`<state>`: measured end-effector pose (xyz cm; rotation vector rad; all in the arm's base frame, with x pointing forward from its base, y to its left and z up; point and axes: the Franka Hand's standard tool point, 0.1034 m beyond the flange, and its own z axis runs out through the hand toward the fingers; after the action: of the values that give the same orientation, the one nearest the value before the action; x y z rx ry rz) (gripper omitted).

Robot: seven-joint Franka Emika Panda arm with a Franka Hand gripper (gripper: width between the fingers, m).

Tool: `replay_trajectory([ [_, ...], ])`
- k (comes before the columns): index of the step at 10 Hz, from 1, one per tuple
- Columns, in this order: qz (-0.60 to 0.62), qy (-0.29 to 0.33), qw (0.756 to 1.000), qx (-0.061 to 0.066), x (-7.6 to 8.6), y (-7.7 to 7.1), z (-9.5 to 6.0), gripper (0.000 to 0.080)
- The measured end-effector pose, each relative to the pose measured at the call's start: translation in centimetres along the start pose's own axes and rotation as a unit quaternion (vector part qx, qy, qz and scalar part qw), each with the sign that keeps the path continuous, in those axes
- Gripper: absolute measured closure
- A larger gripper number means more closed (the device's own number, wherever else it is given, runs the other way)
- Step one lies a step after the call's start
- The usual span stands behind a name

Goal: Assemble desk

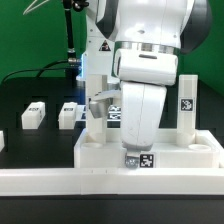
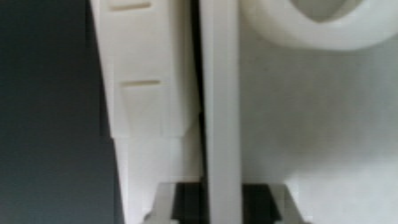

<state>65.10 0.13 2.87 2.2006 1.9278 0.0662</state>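
The desk panel [image 1: 100, 150] lies flat and white behind the border rail, with tags on its front edge. One white leg [image 1: 187, 105] stands upright at the panel's far right corner. Two loose legs [image 1: 33, 114] [image 1: 68, 114] lie on the black table at the exterior view's left. My gripper [image 1: 135, 148] points down at the panel's front edge, its fingers mostly hidden by the hand. In the wrist view my gripper [image 2: 217, 203] is shut on the panel's thin raised rim [image 2: 217, 90], with a round corner socket [image 2: 329, 25] beside it.
The long low white border rail [image 1: 110, 180] runs along the front of the panel. A white notched strip [image 2: 143, 90] shows beside the rim in the wrist view. Another white part [image 1: 2, 140] sits at the far left edge. A black post with cables [image 1: 68, 40] stands behind.
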Motion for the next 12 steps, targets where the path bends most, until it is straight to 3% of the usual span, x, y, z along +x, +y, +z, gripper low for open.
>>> replay_trajectory([
  [2,0.001,0.0,1.0,0.001,-0.11,-0.02,0.02,0.0737],
  [4,0.001,-0.001,1.0,0.002,-0.18,-0.1,0.06,0.0385],
  [5,0.001,-0.001,1.0,0.002,-0.22,-0.1,0.08,0.0251],
  [6,0.002,-0.001,1.0,0.002,-0.25,-0.1,0.09,0.0251],
  [7,0.002,-0.001,1.0,0.002,-0.28,-0.1,0.1,0.0171],
  [8,0.002,-0.001,1.0,0.002,-0.31,-0.1,0.11,0.0156],
  [12,0.003,-0.001,1.0,0.002,-0.42,-0.09,0.12,0.015],
])
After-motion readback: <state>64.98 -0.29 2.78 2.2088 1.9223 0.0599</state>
